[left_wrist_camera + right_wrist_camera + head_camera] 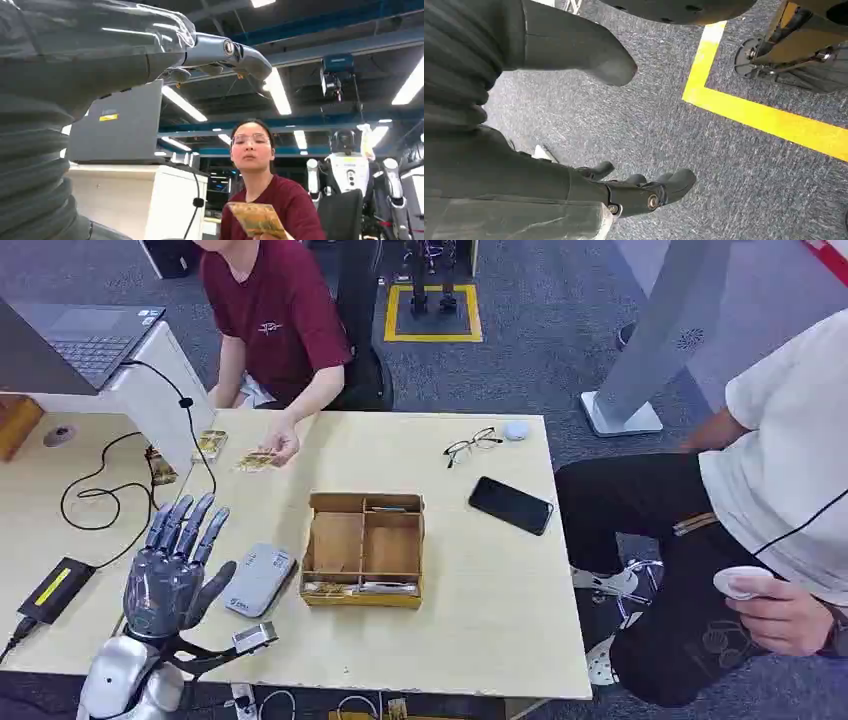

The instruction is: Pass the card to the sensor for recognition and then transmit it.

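Left hand rises over the near left part of the pale wooden table in the head view, palm facing away and down, fingers spread and straight, pointing away toward the far side, thumb out toward the right, holding nothing. Just right of it lies the grey sensor, flat on the table, its long axis running from the near edge away and slightly to the right. Right of the sensor stands a wooden compartment box. At the far left part of the table a person in a dark red shirt holds the card low over the tabletop, its long axis lying roughly left to right, well apart from the robot's hand. A 2nd yellowish card lies to its left. Glasses and a black phone lie further right. From the left wrist view, the left hand's fingers stretch straight out, and the person holds the card tilted, its face toward the camera. From the right wrist view, the right hand hangs over grey carpet by a yellow floor line, fingers loosely apart, holding nothing.
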Tool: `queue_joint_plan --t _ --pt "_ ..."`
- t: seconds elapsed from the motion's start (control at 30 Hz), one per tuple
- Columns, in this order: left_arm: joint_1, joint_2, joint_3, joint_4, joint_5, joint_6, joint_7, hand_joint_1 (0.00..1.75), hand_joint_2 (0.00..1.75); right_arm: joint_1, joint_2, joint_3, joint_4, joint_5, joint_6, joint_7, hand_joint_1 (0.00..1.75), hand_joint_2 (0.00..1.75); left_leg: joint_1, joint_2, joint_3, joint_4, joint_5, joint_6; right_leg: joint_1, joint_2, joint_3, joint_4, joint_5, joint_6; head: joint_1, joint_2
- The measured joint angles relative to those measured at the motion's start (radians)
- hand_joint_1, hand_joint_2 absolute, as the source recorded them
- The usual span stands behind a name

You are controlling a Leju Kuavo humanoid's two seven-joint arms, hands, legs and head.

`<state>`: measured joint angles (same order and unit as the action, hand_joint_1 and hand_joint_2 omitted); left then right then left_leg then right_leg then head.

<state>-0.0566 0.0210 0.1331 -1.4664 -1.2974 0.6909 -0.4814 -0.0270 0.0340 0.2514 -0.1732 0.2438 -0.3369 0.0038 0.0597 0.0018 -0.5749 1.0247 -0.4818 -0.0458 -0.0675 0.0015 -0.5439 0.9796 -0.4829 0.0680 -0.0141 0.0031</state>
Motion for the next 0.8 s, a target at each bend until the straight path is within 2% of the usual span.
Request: queue_joint_plan --t 0.17,0.3,0.37,0.4,0.8 --pt "-0.009 -0.009 0.002 0.006 0.0 0.0 0.009 0.0 1.75 0.0 0.002 0.0 0.0 0.0 -0.001 0.0 0.0 1.75 0.0 0.0 0.0 0.0 0.0 0.0 0.0 0.0 0.0 0.0 0.0 0.0 0.0 0.0" --pt "-0.025 -0.032 0.006 0.023 0.023 0.0 0.005 0.0 1.75 -0.001 0.005 0.0 0.0 0.002 -0.006 0.003 0.0 1.75 0.0 0.0 0.0 0.0 0.0 0.0 0.0 0.0 0.0 0.0 0.0 0.0 0.0 0.0" --pt "-0.026 -0.033 0.006 0.026 0.028 0.0 -0.003 1.59 1.75 -0.001 0.005 0.0 0.0 0.002 -0.006 0.002 0.0 1.75 0.0 0.0 0.0 0.0 0.0 0.0 0.0 0.0 0.0 0.0 0.0 0.0 0.0 0.0" --pt "-0.026 -0.034 0.007 0.029 0.031 0.0 -0.007 1.75 1.75 -0.001 0.005 0.0 0.0 0.002 -0.006 -0.001 0.0 1.75 0.0 0.0 0.0 0.0 0.0 0.0 0.0 0.0 0.0 0.0 0.0 0.0 0.0 0.0" --pt "-0.028 -0.038 0.007 0.051 0.124 0.0 -0.052 1.75 1.75 0.0 0.006 0.0 0.0 0.003 -0.009 -0.01 0.0 1.75 0.0 0.0 0.0 0.0 0.0 0.0 0.0 0.0 0.0 0.0 0.0 0.0 0.0 0.0"
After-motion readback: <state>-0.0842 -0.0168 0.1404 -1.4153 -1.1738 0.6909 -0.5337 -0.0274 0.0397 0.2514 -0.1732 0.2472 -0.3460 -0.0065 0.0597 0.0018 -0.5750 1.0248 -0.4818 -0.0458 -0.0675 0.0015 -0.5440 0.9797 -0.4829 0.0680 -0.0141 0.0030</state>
